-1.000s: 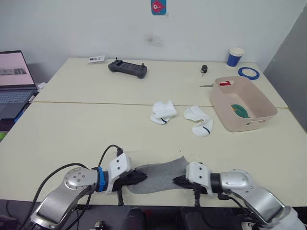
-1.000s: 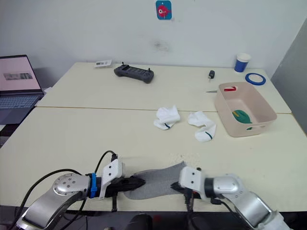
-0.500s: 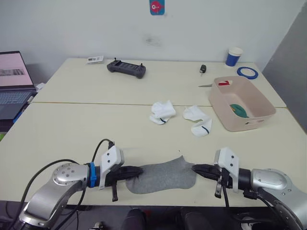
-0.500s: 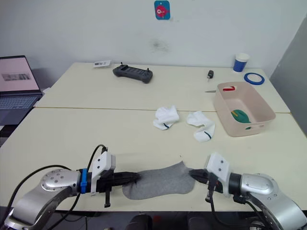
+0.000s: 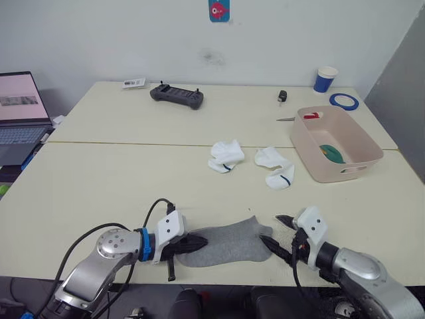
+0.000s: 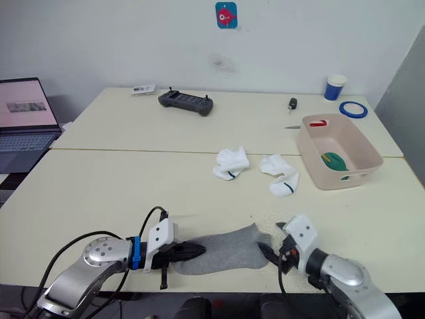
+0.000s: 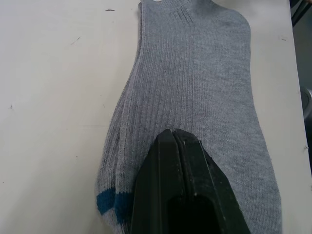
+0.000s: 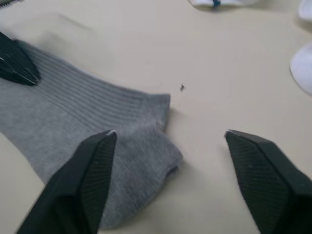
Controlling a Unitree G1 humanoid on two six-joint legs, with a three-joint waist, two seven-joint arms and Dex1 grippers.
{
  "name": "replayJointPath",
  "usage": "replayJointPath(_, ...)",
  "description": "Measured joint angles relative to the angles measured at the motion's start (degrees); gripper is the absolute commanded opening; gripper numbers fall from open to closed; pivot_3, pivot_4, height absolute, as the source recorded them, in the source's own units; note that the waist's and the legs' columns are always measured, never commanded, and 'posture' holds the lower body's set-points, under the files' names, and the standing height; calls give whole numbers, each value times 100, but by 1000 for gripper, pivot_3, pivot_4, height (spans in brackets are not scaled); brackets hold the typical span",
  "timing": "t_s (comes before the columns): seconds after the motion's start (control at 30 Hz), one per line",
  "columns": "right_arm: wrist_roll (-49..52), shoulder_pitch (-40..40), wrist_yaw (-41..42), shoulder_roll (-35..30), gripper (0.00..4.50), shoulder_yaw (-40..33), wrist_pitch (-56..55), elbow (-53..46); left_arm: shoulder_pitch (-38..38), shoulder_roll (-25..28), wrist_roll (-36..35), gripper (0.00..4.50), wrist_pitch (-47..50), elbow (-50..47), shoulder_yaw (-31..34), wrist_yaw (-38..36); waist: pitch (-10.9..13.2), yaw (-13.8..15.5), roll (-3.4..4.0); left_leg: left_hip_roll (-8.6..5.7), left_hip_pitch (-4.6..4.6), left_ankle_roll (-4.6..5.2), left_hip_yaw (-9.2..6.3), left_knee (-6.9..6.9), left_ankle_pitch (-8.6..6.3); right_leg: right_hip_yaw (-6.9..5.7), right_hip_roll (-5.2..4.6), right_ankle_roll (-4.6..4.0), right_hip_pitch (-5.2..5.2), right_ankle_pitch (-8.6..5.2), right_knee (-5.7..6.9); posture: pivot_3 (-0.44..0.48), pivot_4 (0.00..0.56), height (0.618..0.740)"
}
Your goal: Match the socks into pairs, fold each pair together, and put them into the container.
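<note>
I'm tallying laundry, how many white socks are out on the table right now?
2. One white sock lies mid-table; the other sits beside it, nearer the pink bin. Neither claw touches them. Others could be hidden inside the bin.

1. The grey socks lie flat near the table's front edge, stacked one on the other, ribbed cuffs toward the robot's right and blue-marked toes toward its left.
2. Two white socks sit crumpled mid-table, apart from each other: one with a dark-blue mark, the other just beside the container.
3. The container, a pale pink bin, stands upright at the right with a green object inside.
</note>
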Motion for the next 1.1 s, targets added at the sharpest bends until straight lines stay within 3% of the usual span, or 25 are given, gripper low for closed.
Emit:
replayJointPath(0.1, -156, 122, -164, 262, 3896, 115, -201, 191, 18, 10, 14, 0, -57, 22, 5, -9, -8, 0, 7, 1, 1, 0, 0, -2, 0, 2, 0, -1, 0, -1, 0, 0, 150, 740)
replayJointPath(0.2, -244, 150, -189, 321, 3301, 168, -216, 200, 21, 10, 25, 0, -71, 35, 4, -7, -16, -1, 8, 2, 5, 0, 0, -1, 0, 3, 0, -1, 2, -1, 0, 0, 150, 740)
replayJointPath(0.5, -937, 22, -4, -38, 151, 816, -738, 208, 42, 13, 17, 0, -60, 29, 25, 4, -27, -2, 5, 3, 9, 0, -2, -3, 0, 2, 0, -4, 2, -2, 0, 0, 150, 740)
replayJointPath(0.67, -848, -78, 15, 36, 68, 684, -651, 265, 3, -16, -54, 0, 126, -23, 73, 21, -25, -1, 4, 2, 6, 0, -2, -1, 0, 2, 0, -3, 2, -2, 1, 0, 150, 740)
replayJointPath(0.93, -249, -394, 340, -284, 68, -307, -198, 289, -496, -436, -137, 0, 733, -307, 44, 370, -14, 11, -5, -6, -11, 0, -1, 4, 0, -11, 4, 36, -4, 20, -1, 0, 150, 740)
replayJointPath(1.1, 210, -695, 506, -381, 68, -436, 303, -243, -787, -780, 173, 0, 793, -93, -417, 546, -13, -5, -2, 0, -11, 1, -11, 1, 0, -11, 16, 35, -5, 20, 0, 0, 150, 740)
